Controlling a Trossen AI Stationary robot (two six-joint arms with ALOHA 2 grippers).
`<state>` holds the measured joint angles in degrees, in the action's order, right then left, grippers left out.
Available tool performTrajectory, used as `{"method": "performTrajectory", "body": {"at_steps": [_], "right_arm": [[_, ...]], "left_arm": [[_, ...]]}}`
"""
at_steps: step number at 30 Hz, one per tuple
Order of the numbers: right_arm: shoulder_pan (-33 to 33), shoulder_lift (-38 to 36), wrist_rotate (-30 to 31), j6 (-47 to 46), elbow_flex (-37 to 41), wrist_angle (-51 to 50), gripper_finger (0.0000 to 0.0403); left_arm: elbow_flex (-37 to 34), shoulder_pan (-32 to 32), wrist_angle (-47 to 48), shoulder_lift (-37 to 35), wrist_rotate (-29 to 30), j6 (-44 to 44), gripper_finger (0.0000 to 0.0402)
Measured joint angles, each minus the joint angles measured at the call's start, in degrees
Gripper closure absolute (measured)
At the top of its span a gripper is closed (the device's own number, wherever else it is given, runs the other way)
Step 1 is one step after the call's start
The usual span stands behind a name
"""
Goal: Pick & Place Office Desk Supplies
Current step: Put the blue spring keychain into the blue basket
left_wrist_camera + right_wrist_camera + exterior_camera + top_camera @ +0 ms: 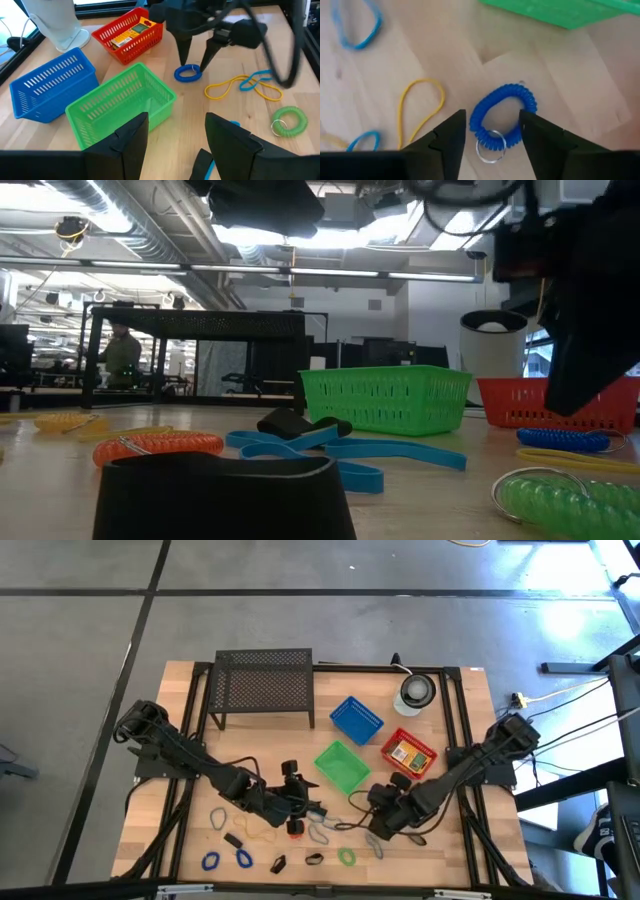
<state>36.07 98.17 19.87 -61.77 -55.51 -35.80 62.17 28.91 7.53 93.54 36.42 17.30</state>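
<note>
While the right claw (490, 131) hangs over a blue coil (502, 117), the pick-up step is just starting.

On the big table (470, 720) sit a black rack (263, 686) at the back and three baskets in the middle: blue (356, 718), green (341, 765) and red (408, 753), with a yellow packet already in the red one. The right claw is open, one finger on each side of the coil, which lies flat on the wood just beside the green basket. I think it must go down a little, close on the coil, then lift it to a basket. The left claw (172, 132) is open too, holds nothing, and waits near the green basket. There is bare wood around the coil, but yellow loops (242, 86) and a green coil (287, 120) lie near. Other small loops and clips sit along the front edge.
</note>
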Motion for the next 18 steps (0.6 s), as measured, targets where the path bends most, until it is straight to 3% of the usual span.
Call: {"method": "performTrajectory", "body": {"at_steps": [11, 18], "right_arm": [[-2.61, 5.09, -3.1, -7.15, -0.12, 1.51, 0.0211], [-3.12, 6.67, -1.47, -8.24, -0.35, 1.68, 0.0228]], "left_arm": [[0.0, 0.0, 0.04, 0.0, 0.0, 0.13, 0.021], [0.0, 0.0, 0.02, 0.0, 0.0, 0.17, 0.021]]}}
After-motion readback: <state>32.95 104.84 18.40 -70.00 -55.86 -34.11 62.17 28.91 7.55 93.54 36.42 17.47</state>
